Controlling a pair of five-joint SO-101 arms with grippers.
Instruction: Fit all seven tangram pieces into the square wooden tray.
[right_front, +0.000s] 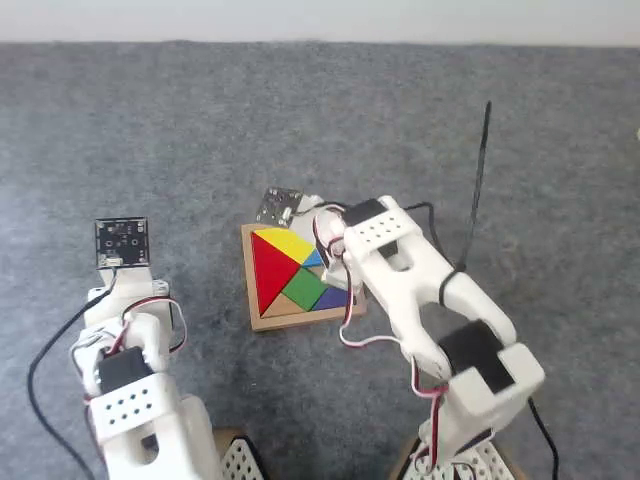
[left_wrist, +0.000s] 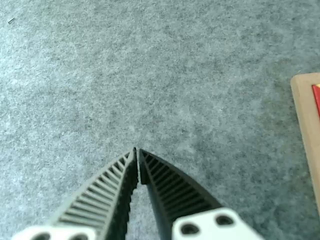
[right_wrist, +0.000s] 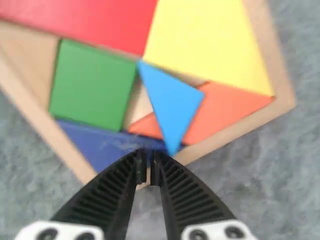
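Note:
The square wooden tray (right_front: 262, 322) lies mid-table and holds a red triangle (right_front: 268, 268), a yellow triangle (right_front: 288, 243), a green square (right_front: 303, 288) and a dark blue piece (right_front: 330, 298). In the right wrist view the light blue triangle (right_wrist: 170, 102) lies askew over the orange piece (right_wrist: 225, 105), next to the green square (right_wrist: 90, 85) and above the dark blue piece (right_wrist: 100, 145). My right gripper (right_wrist: 148, 161) is shut and empty just over the tray's edge, by the blue triangle's tip. My left gripper (left_wrist: 137, 152) is shut over bare carpet, with the tray's edge (left_wrist: 305, 115) to its side.
Grey carpet covers the table. A small dark circuit board (right_front: 121, 240) sits on the left arm and another board (right_front: 278, 207) sits on the right arm. A black cable (right_front: 480, 170) rises by the right arm. A bare wooden patch (right_wrist: 30, 60) shows inside the tray.

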